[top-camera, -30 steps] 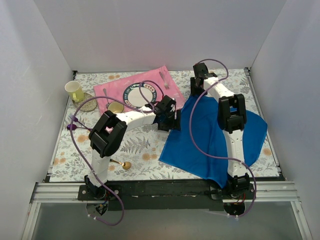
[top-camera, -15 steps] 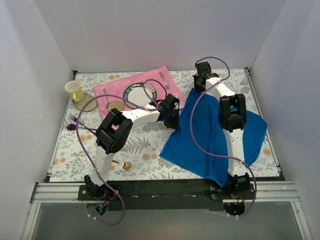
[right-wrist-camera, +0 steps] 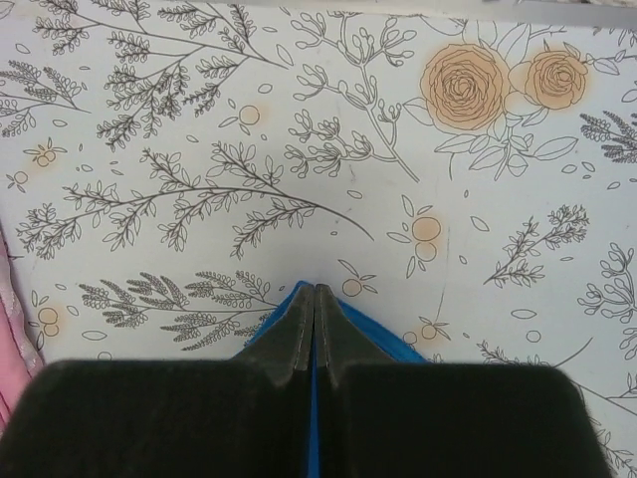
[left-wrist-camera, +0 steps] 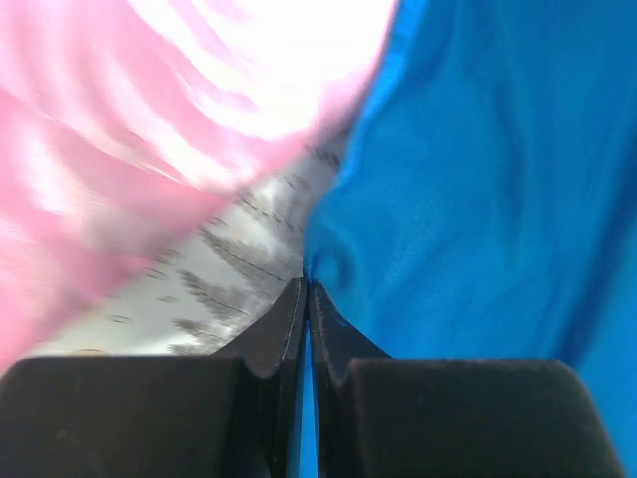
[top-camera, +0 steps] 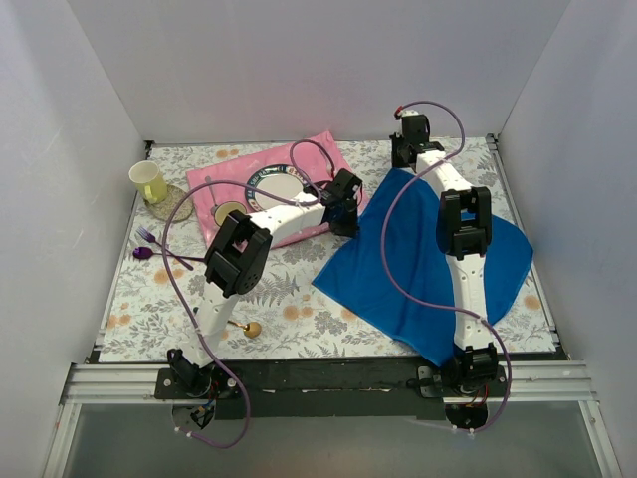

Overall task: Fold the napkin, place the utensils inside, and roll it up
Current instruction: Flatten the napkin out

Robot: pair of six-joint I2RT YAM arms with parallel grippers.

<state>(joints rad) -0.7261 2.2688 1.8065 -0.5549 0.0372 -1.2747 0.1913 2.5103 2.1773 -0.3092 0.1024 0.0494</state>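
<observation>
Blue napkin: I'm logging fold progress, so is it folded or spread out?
Spread out, unfolded: the blue napkin lies as one open sheet, its far edge pinched by the left hand and right hand.

We count one royal-blue napkin (top-camera: 398,269), one pink placemat (top-camera: 221,184), one round plate (top-camera: 275,189), one small gold-coloured dish (top-camera: 230,212), one yellow-green cup (top-camera: 147,181) and one woven coaster (top-camera: 177,206). Of cutlery we count three pieces that show clearly: one slim spoon with a gold bowl (top-camera: 244,328), one purple plastic fork (top-camera: 149,235) and one purple plastic spoon (top-camera: 142,253). We also count two robot arms, the left arm (top-camera: 234,264) and the right arm (top-camera: 463,224), and one floral table cover (top-camera: 289,289).
</observation>
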